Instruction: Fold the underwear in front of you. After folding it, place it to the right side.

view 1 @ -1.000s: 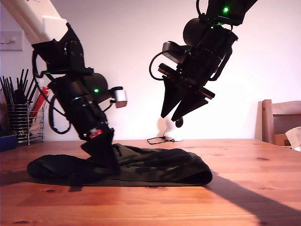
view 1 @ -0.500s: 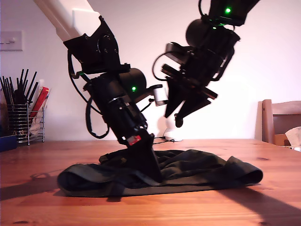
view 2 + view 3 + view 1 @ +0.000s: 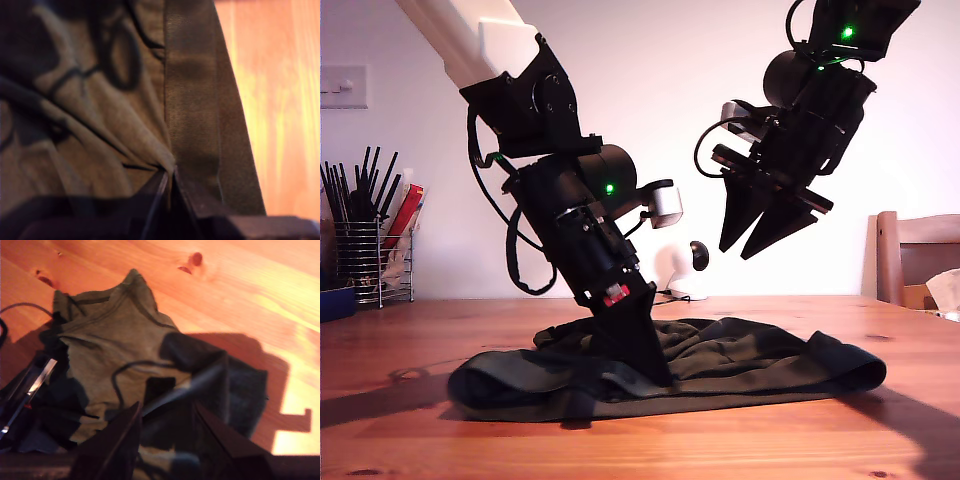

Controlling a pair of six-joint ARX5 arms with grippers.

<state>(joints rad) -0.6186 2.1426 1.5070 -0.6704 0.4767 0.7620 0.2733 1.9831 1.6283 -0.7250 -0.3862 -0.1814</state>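
Observation:
The underwear [image 3: 720,365] lies as a wrinkled, dark olive heap across the wooden table [image 3: 640,445] in the exterior view. My first gripper [image 3: 655,375] presses down on it near the heap's middle. In the first wrist view its fingertips [image 3: 170,177] meet, shut on a fold of cloth beside the waistband [image 3: 192,100]. My second gripper [image 3: 737,252] hangs well above the garment towards the exterior view's right, open and empty. In the second wrist view its fingers [image 3: 117,440] frame the underwear [image 3: 110,345] from above.
A wire rack of dark utensils [image 3: 360,245] stands at the exterior view's left edge. A small white round camera [image 3: 685,268] with a cable sits at the table's back. A wooden chair [image 3: 915,255] shows at the exterior view's right edge.
My first gripper dragged the underwear towards the exterior view's right, then held nearly still. My second gripper drifted further towards the exterior view's right, staying raised and open.

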